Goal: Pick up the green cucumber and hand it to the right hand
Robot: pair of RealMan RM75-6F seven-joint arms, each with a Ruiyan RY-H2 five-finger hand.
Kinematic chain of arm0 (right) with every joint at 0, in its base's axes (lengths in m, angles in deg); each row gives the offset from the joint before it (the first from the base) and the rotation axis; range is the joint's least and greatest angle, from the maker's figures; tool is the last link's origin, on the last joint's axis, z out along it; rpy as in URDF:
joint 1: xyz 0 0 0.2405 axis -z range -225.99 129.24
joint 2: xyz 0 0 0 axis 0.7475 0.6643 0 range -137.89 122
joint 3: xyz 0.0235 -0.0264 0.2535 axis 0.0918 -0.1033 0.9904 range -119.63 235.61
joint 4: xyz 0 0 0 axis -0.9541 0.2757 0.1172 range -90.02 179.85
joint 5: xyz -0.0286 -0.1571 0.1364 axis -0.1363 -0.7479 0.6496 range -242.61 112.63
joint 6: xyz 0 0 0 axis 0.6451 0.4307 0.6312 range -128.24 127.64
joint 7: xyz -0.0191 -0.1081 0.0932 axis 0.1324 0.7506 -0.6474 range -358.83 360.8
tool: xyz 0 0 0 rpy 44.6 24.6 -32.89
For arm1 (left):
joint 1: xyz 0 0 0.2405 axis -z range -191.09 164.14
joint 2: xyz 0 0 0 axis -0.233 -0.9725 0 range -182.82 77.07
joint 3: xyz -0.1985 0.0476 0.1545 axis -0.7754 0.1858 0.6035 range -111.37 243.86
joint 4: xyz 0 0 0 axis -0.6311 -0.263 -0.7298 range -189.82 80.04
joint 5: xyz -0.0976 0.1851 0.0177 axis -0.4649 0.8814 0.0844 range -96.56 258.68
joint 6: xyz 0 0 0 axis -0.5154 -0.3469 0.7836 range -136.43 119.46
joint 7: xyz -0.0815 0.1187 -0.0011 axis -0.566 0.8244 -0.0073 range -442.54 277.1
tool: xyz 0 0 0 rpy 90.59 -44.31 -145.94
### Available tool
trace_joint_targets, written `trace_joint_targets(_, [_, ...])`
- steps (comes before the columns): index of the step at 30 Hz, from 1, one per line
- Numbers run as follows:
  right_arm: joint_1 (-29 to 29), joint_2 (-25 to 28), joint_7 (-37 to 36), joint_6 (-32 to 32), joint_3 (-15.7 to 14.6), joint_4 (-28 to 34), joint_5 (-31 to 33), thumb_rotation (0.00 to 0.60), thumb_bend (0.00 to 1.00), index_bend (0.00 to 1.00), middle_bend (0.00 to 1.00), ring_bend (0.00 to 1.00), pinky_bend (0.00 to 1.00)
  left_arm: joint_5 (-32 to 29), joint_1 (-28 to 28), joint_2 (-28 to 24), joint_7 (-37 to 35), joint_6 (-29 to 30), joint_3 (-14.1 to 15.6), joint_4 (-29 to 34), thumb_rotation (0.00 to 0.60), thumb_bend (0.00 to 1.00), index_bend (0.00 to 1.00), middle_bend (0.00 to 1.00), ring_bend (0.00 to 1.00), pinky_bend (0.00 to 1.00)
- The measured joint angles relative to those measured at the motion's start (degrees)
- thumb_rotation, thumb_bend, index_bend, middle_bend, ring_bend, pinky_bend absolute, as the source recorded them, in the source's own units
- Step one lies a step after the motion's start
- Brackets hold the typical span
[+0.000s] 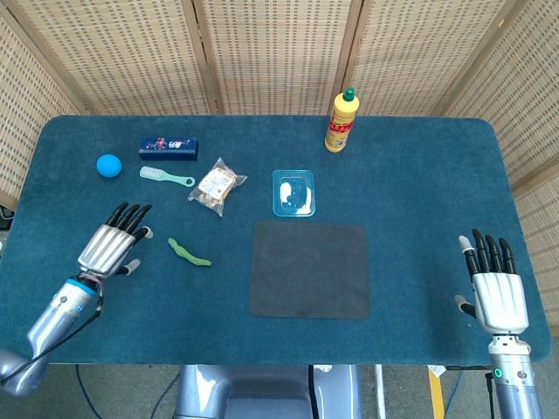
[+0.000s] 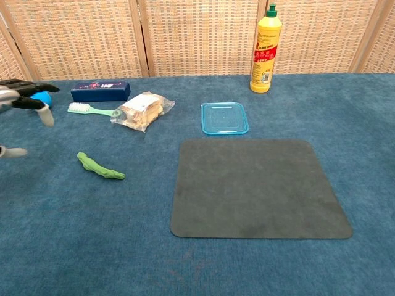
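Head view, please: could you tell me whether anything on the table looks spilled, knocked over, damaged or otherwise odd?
Nothing stands out. The yellow bottle stands upright and capped, the green cucumber lies flat on the cloth beside the open left hand, and the right hand holds nothing.

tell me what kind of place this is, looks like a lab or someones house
Most likely a lab or staged test bench, not a home. A table covered in blue felt holds unrelated props: a green cucumber, a toothbrush, a yellow bottle. Wicker screens fence it off, and the left hand and right hand are robotic.
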Motion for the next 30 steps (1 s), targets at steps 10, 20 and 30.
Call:
trace_joint_targets(10, [-0.31,-0.65,0.6,-1.02,0.58,-1.4,1.94,0.6,0.0,0.0,0.0,0.0,0.0,4.7,7.06,8.57,-7.81,-4.07,2.44,-16.02,0.6,0.36,0.42,0.0,0.0,0.0])
trace_joint_targets(20, [-0.56,-0.8,0.47,-1.52,0.73,-1.88,2.6,0.6,0.0,0.0,0.0,0.0,0.0,4.9,9.28,12.41,-8.47,-6.56,4.26,-21.23,0.6,0.36,0.43,0.0,0.0,0.0])
trace_joint_targets(30, [-0.5,-0.68,0.19,-1.43,0.73,-1.9,2.79,0.6,0.0,0.0,0.0,0.0,0.0,4.23,10.32,15.05,-8.67,-6.64,4.82,-24.45,0.6,0.36,0.44,0.0,0.0,0.0])
